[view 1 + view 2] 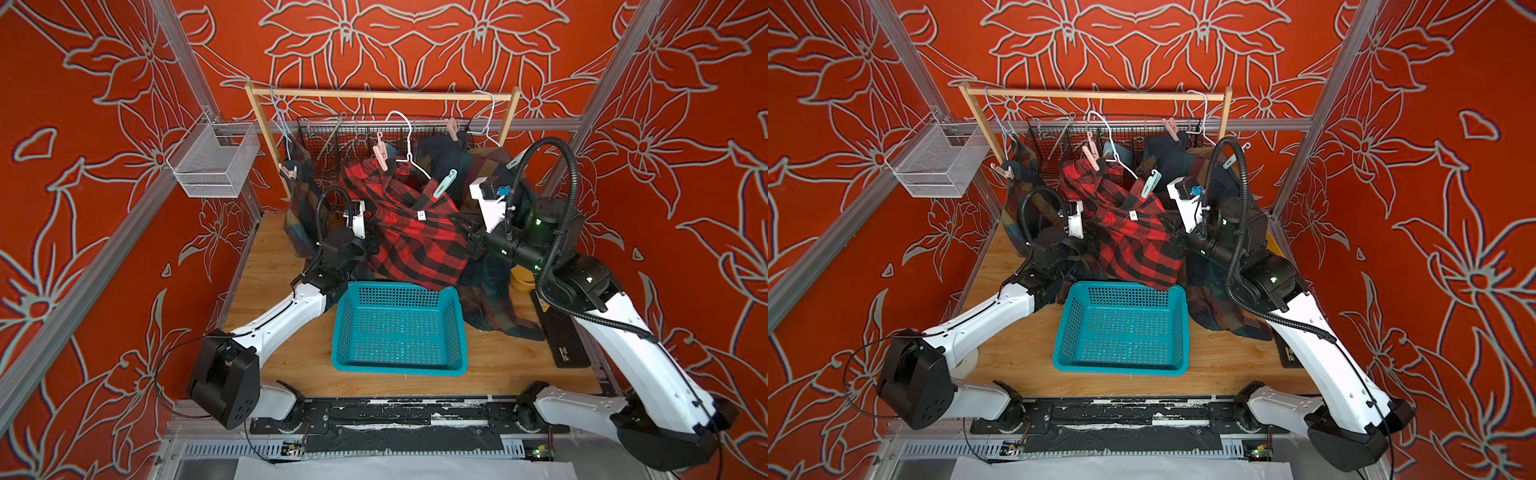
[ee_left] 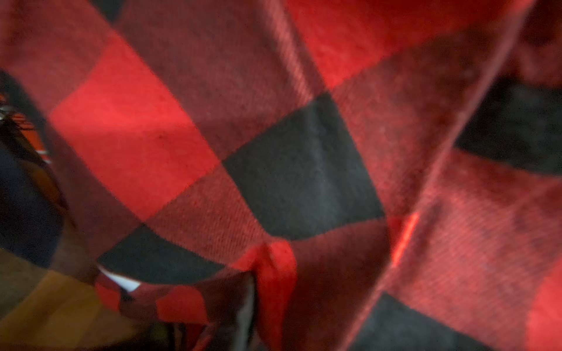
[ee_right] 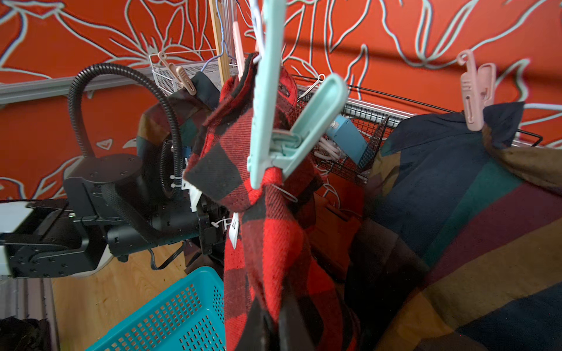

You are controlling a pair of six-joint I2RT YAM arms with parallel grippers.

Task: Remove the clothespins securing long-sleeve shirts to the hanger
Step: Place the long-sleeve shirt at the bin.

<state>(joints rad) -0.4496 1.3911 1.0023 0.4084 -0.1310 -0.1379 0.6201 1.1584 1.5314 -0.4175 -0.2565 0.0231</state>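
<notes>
Gripping the red shirt (image 1: 415,245) tagged 24 is the right end effector (image 3: 275,329); left end effector's (image 3: 213,235) state unclear.

Red shirt (image 1: 415,245): between the arms — hem over basket (image 1: 399,370) rim.
Pink pin (image 1: 380,157), mint pin (image 1: 444,183): clipped along its top.

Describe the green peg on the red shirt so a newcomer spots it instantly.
Find the wooden rail at the back; the red-and-black check shirt hangs below its middle. The mint green clothespin grips that shirt's shoulder nearer the right arm. The shirt's other clothespin is pink.
</notes>
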